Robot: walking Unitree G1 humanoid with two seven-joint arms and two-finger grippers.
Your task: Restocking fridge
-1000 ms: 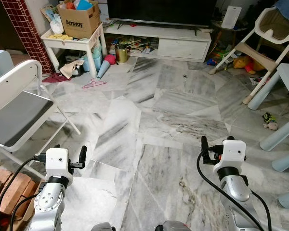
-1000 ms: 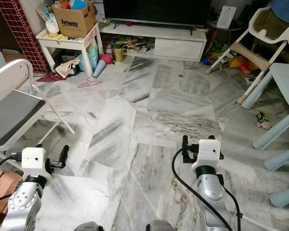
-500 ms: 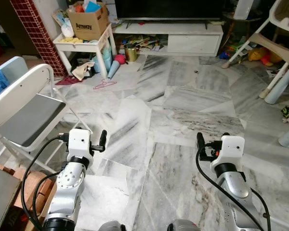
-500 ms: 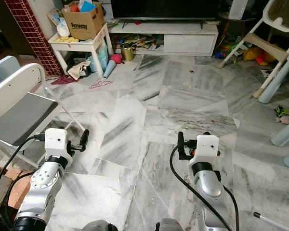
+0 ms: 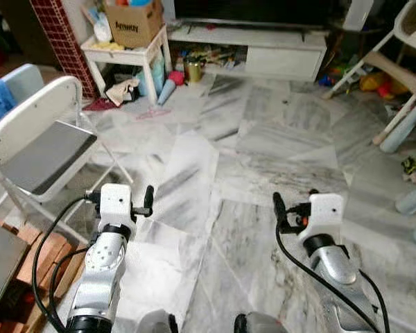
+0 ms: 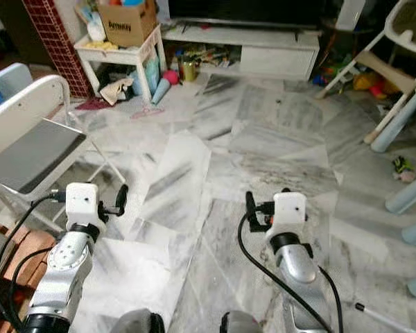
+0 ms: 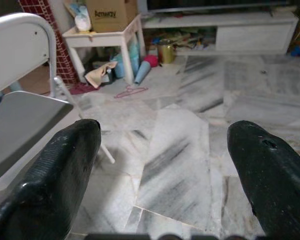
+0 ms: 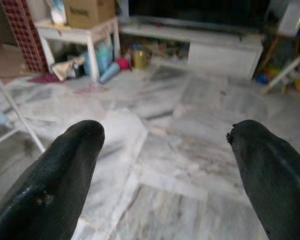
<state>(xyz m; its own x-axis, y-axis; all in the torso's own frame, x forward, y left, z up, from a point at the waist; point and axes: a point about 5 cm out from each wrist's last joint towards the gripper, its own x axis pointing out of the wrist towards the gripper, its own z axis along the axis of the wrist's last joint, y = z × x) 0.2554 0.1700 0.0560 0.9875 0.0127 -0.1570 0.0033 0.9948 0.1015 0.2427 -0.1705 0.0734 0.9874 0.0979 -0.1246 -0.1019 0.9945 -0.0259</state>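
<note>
My left gripper is held out low over the marble floor, near a white folding chair. In the left wrist view its two black fingers stand wide apart with bare floor between them. My right gripper hangs at the same height over the floor further right. Its fingers are also spread, and nothing is held in either gripper.
A white folding chair stands close on the left, with bricks below it. Far ahead are a small white table carrying a cardboard box, a cluttered TV console and a pink hanger. Pale blue furniture legs and a high chair crowd the right.
The camera has swung left and the picture is slightly blurred, so the chair sits further into view. Both arms keep the same pose, fingers still spread.
</note>
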